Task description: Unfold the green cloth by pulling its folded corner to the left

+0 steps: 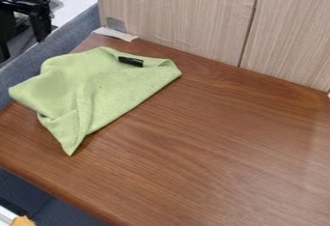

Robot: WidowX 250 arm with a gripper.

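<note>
One cloth (pixel 106 87), brown tabletop (pixel 213 143), pale panels (pixel 180 17)

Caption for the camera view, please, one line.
Green cloth, loosely folded on a wood-grain tabletop, a small black item near the cloth's far edge.

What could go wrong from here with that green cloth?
The green cloth reaches over the table's left edge, so a tug that way might slide it off. Its folded layers could make a grasp catch only one. The small black object on it may fall, if loose.
</note>
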